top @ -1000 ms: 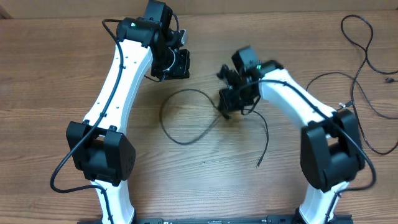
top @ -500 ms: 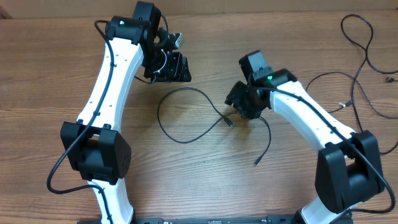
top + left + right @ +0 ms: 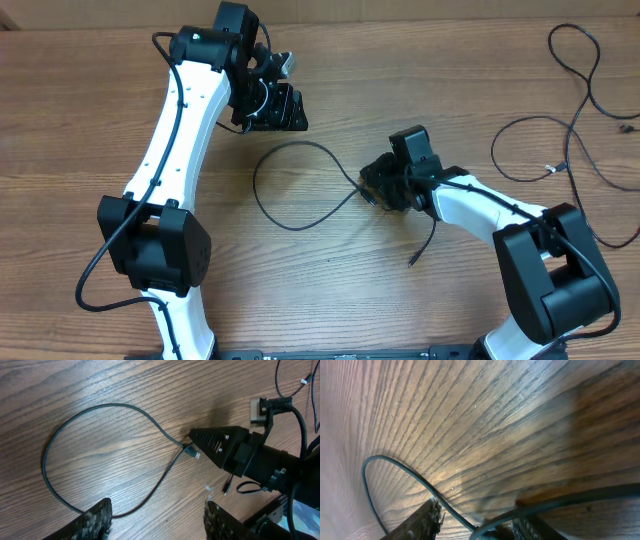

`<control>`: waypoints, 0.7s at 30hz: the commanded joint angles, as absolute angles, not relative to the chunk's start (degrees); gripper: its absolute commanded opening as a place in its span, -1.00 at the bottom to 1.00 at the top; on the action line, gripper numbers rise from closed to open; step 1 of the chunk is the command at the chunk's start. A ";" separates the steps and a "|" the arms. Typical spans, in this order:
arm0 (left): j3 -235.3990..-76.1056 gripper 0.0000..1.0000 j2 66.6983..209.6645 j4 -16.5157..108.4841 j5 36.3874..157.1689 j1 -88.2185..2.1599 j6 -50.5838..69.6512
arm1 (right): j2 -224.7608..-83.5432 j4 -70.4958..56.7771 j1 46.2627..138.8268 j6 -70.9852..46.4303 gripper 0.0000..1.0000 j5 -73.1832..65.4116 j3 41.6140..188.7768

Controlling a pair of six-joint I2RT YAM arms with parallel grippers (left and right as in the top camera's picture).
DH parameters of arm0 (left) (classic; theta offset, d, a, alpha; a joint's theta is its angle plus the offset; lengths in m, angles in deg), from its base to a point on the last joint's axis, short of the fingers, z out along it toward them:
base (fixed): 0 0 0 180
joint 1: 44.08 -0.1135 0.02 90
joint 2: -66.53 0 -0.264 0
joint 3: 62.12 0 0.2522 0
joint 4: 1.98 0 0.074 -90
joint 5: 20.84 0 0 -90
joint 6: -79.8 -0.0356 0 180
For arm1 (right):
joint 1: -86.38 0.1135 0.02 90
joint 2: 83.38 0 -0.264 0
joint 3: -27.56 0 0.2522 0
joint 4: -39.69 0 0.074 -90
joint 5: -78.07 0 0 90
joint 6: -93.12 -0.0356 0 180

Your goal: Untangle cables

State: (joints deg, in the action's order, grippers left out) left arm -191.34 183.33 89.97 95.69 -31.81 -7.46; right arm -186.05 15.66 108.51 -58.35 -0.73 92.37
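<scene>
Nearer right gripper (image 3: 369, 190), jaws part-open, straddles the thin black looped cable (image 3: 255, 188); its loop lies ahead.

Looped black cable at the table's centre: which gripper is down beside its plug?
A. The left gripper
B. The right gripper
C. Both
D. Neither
B: the right gripper is lowered at the plug where the looped black cable closes on itself, while the left gripper hangs apart beyond the loop's far side.
</scene>
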 commanded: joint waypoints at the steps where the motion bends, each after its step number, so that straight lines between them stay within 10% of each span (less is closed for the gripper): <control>1: -192.34 0.18 182.89 89.82 95.60 -31.65 -8.49 | -186.40 16.71 108.55 -58.66 -0.14 -1.86 89.94; 8: -192.34 0.21 182.89 89.77 95.60 -31.63 -7.85 | -194.18 22.57 111.13 -61.00 -0.32 -0.25 88.78; 11: -192.34 0.21 182.89 89.77 95.60 -31.63 -7.85 | -194.71 22.90 111.13 -58.53 -0.93 -0.22 88.83; 21: -200.10 0.13 182.58 92.38 108.06 -33.49 -12.97 | -175.36 17.92 106.02 -48.91 -0.93 16.06 94.51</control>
